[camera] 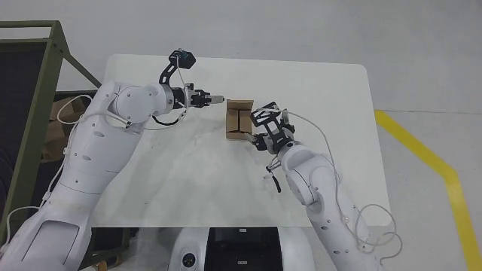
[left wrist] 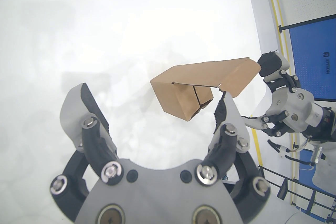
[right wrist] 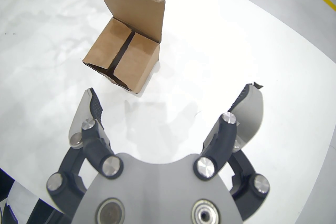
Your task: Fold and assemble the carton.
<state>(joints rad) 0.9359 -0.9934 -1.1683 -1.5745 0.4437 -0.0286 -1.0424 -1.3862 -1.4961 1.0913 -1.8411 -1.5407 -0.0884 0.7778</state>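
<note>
We count one carton [camera: 239, 117], lid flap raised, near the desk's [camera: 188, 188] middle and well in from all four edges. Two grippers flank it closely, the left gripper [left wrist: 153, 93] and the right gripper [right wrist: 170, 91], each with jaws spread wide and holding nothing.

Bright, glaring table [left wrist: 131, 12] (edges bowed), perhaps overexposed.

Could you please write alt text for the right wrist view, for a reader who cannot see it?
A small brown carton sits on the white table, two flaps folded in over its opening with a dark gap between them and its lid flap standing open. The right gripper, open, is near the carton without touching it.
</note>
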